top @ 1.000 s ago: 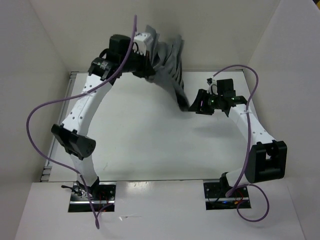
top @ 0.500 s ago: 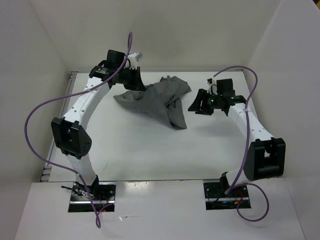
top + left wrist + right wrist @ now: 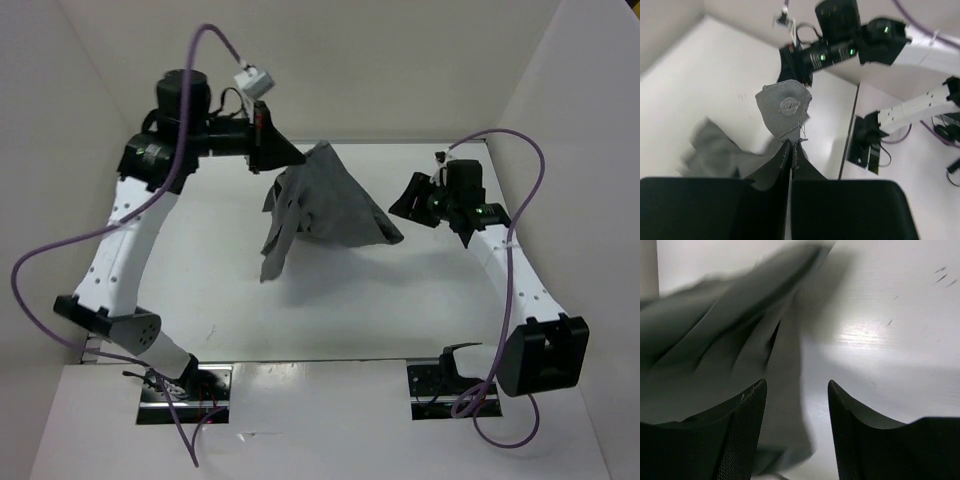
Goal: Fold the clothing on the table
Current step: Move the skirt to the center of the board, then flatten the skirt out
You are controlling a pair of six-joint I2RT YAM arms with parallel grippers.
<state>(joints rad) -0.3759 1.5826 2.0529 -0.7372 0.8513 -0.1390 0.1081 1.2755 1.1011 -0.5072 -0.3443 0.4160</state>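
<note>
The clothing (image 3: 325, 205) is a grey pleated garment hanging in the air over the table (image 3: 330, 310), with one corner trailing down to the left. My left gripper (image 3: 298, 157) is raised at the back and is shut on its top edge. In the left wrist view the jaws (image 3: 791, 146) pinch the cloth just below a grey tab with a button (image 3: 788, 105). My right gripper (image 3: 398, 205) stands open just right of the garment's right corner. In the right wrist view the blurred clothing (image 3: 725, 340) lies left of and partly between the open fingers (image 3: 752, 405), with nothing gripped.
White walls close in the table at the back and on both sides. A metal rail (image 3: 92, 345) runs along the left edge. Both arm bases (image 3: 185, 385) sit at the near edge. Purple cables loop off each arm.
The left arm has swung up and out to the left, lifting the clothing off the table, where it lay half a second ago. The right gripper has drawn slightly back to the right, still open.
</note>
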